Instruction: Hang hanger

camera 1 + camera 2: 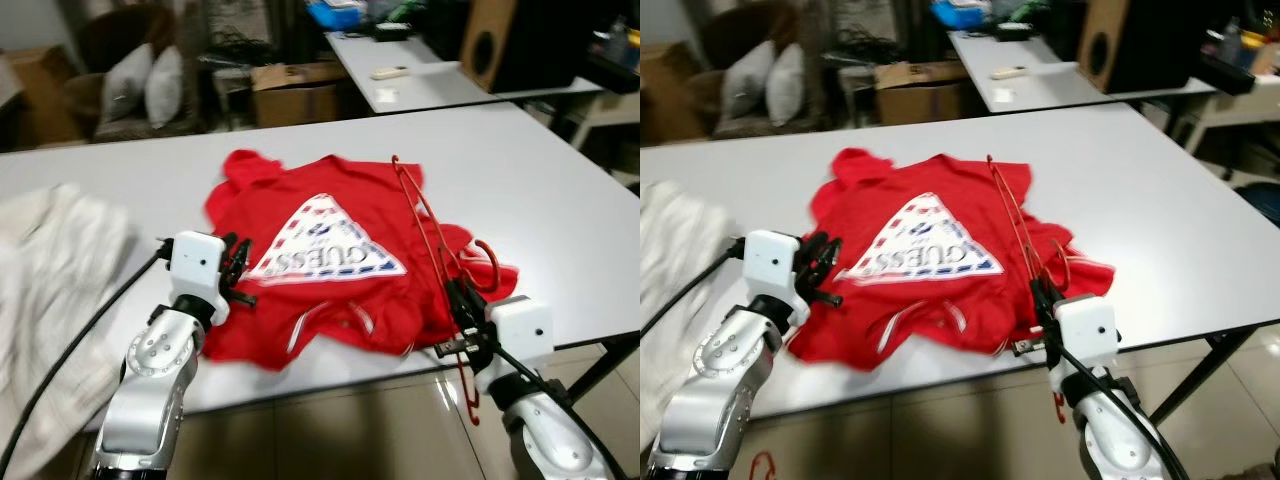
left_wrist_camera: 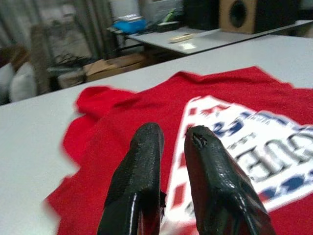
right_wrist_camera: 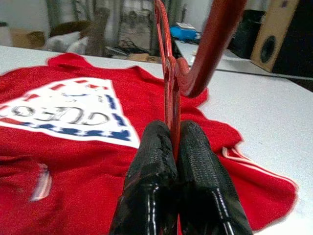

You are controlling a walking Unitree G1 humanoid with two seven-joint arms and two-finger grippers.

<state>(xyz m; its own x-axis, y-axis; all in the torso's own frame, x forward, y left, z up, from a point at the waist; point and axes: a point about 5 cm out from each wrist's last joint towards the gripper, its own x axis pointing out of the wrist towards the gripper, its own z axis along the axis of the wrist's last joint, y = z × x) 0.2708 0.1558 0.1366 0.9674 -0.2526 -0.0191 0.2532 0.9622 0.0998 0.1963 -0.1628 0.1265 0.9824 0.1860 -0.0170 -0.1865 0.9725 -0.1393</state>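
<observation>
**Red hanger pinched over a crumpled red shirt**

A red T-shirt [image 1: 320,265] lies crumpled on a smooth, pale grey table [image 1: 540,190], its soft cloth rumpled into folds. On its front is a white triangle print with lettering and a red-and-blue dashed border. A thin red hanger [image 1: 432,225] of glossy, wire-like plastic slants across the shirt's right side, its curved hook [image 1: 487,262] raised just above the right gripper.

The right gripper [image 1: 458,298] sits at the table's front edge with its two black fingers [image 3: 195,166] pressed together on the hanger's thin rod. The right wrist view shows this grip up close: the fingers' pads are finely ribbed, and the red rod rises between them, with the thicker hook curving overhead.

The left gripper [image 1: 236,262] rests at the shirt's left edge. The head views leave its fingers hard to read, but the left wrist view shows them slightly apart, rounded and pebbled in texture, holding nothing, poised above the red cloth beside the print.

A loose off-white cloth [image 1: 50,290], coarse and creased, is heaped at the table's left end. Behind stand a second pale table [image 1: 430,85] with small items, a cardboard box [image 1: 295,92], a wooden speaker [image 1: 495,40], and a dark armchair with two grey cushions [image 1: 145,82].
</observation>
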